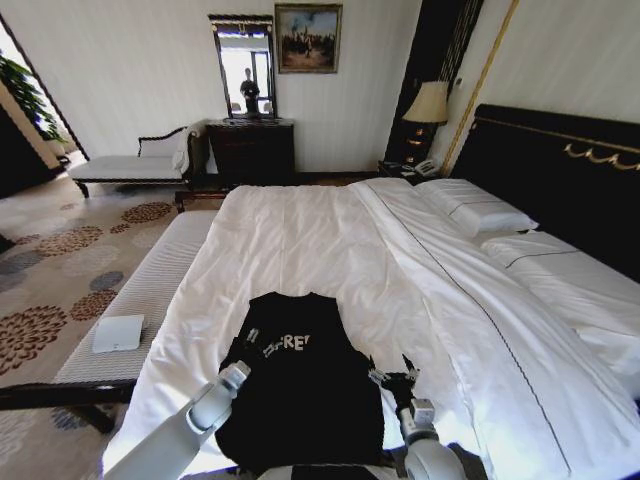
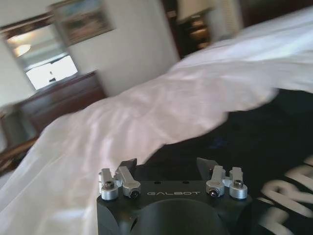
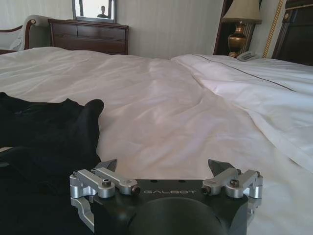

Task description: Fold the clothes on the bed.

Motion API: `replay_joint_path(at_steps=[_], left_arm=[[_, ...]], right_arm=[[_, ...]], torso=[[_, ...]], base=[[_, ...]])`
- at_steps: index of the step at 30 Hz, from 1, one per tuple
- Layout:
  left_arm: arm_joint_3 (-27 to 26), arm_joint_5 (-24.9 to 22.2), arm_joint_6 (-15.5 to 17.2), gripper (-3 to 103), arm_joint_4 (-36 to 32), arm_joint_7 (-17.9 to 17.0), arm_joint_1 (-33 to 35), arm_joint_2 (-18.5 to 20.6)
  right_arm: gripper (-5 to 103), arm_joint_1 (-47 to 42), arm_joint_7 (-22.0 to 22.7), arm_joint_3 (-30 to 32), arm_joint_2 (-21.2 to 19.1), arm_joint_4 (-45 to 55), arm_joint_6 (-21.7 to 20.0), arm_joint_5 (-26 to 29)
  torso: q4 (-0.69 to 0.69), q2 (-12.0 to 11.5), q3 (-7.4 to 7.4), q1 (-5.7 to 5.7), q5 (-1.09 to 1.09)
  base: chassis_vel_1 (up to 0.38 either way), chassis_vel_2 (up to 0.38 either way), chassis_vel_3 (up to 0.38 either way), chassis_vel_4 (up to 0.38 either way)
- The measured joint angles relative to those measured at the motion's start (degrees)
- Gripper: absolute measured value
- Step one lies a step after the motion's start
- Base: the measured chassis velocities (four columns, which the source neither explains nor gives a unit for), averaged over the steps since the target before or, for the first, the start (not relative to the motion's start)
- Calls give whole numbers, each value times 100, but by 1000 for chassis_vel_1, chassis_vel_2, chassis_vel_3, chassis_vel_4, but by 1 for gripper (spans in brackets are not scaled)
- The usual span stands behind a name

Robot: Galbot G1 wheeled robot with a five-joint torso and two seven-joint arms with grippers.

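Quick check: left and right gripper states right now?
Left gripper: open, empty, at the black T-shirt's left edge.
Right gripper: open, empty, at its right edge.

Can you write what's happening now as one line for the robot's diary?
T-shirt flat on bed | left gripper open at its left edge | right gripper open at right edge

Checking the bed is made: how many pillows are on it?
2: one pillow by the headboard, a second pillow beside it, nearer the robot. More may be hidden past the frame edge.
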Motion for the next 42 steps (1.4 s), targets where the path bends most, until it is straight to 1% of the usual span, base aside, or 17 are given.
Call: replay_joint_path(at_steps=[1,2,5,7,8,13,19,26,28,31,32,34,35,36,37,41,42], left_arm=[[0,0,0,73,0,0,0,0],[-95,-290,85,78,131,-122,-108,-85],[-204,-711,167,93,510,-268,-402,-330],[-206,-770,176,93,612,-275,-470,-378],[-189,-849,191,98,790,-278,-581,-441],[-62,-921,195,103,1140,-220,-815,-563],[87,-1106,203,99,1490,-122,-1089,-692],[160,-1100,199,96,1638,-53,-1207,-740],[161,-1094,198,94,1650,-44,-1208,-739],[160,-1016,197,79,1752,32,-1219,-735],[160,-1016,197,79,1752,32,-1219,-735],[165,-1008,197,68,1843,51,-1263,-751],[177,-1003,197,68,1899,61,-1299,-763],[190,-994,196,62,1949,79,-1331,-773],[190,-994,196,62,1949,79,-1331,-773],[214,-945,144,41,2218,139,-1478,-875],[214,-945,144,41,2218,139,-1478,-875]], right_arm=[[100,0,0,0,0,0,0,0],[100,2,-3,-10,8,-2,1,-10],[100,1,-6,-22,22,-1,1,-28],[100,-6,-6,-20,22,5,1,-30],[100,-27,-7,-5,17,25,1,-31],[100,-66,-8,50,6,96,2,-20],[100,-97,-8,89,-17,142,2,0],[100,-86,-3,101,-34,148,-4,26],[100,-86,1,105,-40,148,-5,30],[100,-75,3,106,-50,142,-7,40],[100,-75,3,106,-50,142,-7,40],[100,-72,6,107,-51,142,-9,46],[100,-76,6,107,-52,144,-10,48],[100,-84,7,108,-54,147,-10,48],[100,-84,7,108,-54,147,-10,48],[100,-110,8,141,-41,174,-10,49],[100,-110,8,141,-41,174,-10,49]], torso=[[0,0,0,0,0],[0,0,0,0,1],[0,-1,0,0,-1],[-1,-1,0,0,0],[-1,-1,0,0,0],[0,-1,0,0,0],[0,-1,1,0,0],[0,-1,0,0,0],[0,-1,0,0,0],[0,-1,0,0,0],[0,-1,0,0,0],[0,0,0,0,0],[0,-1,0,0,0],[0,-1,0,0,0],[0,-1,0,0,0],[-1,-1,0,0,0],[-1,-1,0,0,0]], base=[[0,0,0,0],[0,0,0,0],[0,0,0,0],[0,0,0,0],[0,0,0,0],[0,0,0,0],[0,0,0,0],[0,0,0,0],[0,0,0,0],[0,0,0,0],[0,0,0,0],[0,0,0,0],[0,0,0,0],[0,0,0,0],[0,0,0,0],[0,0,0,0],[0,0,0,0]])
